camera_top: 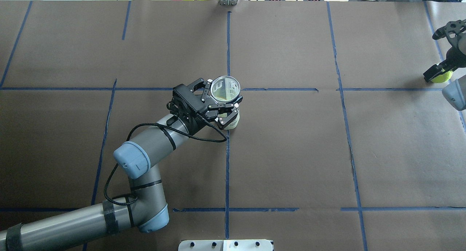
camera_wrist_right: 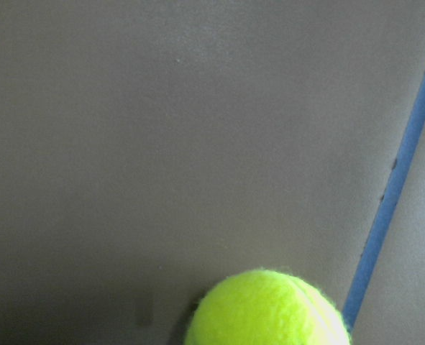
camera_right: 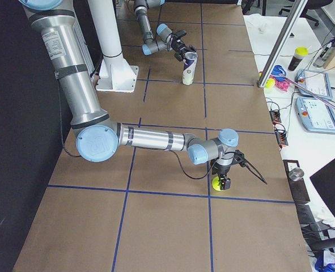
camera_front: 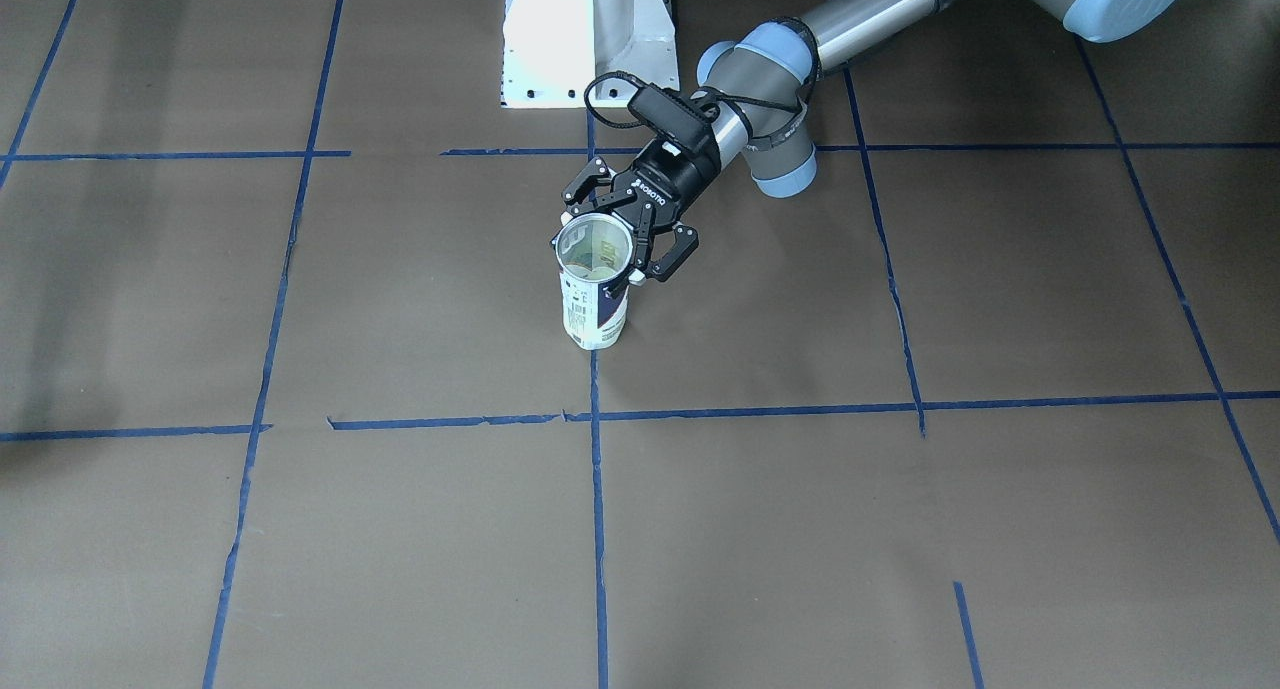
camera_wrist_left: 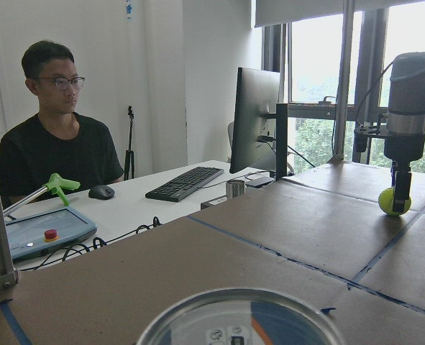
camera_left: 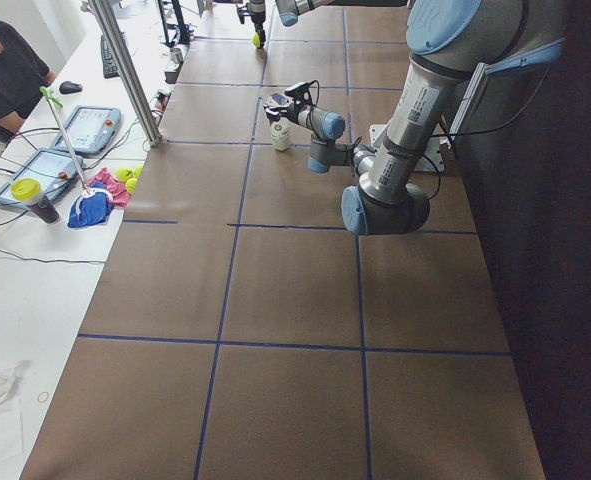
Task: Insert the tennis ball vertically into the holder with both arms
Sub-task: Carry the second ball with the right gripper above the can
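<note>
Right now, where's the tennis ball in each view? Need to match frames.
Front-facing: not in it.
Overhead: tennis ball at far right edge.
Exterior left: ball at top, far end.
Exterior right: ball lower centre.
Left wrist: ball at right.
Right wrist: ball at bottom edge.
Landmark: the holder, in every view but right wrist.

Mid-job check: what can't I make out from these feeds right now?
1. Grip of right gripper on tennis ball: the overhead edge crops it, the right wrist view shows no fingers, and the left wrist and exterior right views show the fingers at the ball but not whether they press on it.
2. Whether holder is lidded or open: reflections in both top views; the left wrist frame cuts it off.
</note>
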Controlling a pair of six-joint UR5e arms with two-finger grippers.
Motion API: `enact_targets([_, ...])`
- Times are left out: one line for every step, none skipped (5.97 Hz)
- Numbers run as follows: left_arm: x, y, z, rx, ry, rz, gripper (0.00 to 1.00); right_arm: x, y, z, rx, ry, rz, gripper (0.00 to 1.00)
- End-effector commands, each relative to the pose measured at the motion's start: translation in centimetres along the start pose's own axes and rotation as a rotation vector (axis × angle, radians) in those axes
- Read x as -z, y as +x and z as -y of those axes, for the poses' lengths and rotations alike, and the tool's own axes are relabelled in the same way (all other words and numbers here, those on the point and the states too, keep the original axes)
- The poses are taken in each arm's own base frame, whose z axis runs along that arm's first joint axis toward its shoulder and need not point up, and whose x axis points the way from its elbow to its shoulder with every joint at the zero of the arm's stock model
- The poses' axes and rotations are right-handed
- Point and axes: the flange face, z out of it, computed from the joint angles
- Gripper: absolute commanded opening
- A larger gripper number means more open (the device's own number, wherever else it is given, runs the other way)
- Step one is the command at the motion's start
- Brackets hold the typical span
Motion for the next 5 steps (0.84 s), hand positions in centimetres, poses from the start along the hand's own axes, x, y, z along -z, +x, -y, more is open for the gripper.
enact_targets([0.0, 0.0, 0.0, 0.0, -0.001, 0.0, 0.83, -0.9, 0.3, 0.4, 0.013, 0.009, -0.038, 0.93])
enact_targets([0.0, 0.0, 0.0, -0.001, 0.001, 0.0, 0.83, -1.0, 0.5, 0.3, 0.014, 0.015, -0.038, 0.61])
enact_targets([0.0, 0.0, 0.0, -0.001, 0.001, 0.0, 0.83, -0.5, 0.4, 0.8, 0.012, 0.029, -0.034, 0.03])
enact_targets([-0.1, 0.1, 0.2, -0.001, 0.002, -0.001, 0.83, 2.2, -0.8, 2.2, 0.025, 0.082, -0.015, 0.0])
enact_targets([-0.2, 0.2, 0.3, 0.0, 0.003, -0.001, 0.83, 7.4, -4.5, 2.9, 0.001, 0.133, 0.093, 0.0])
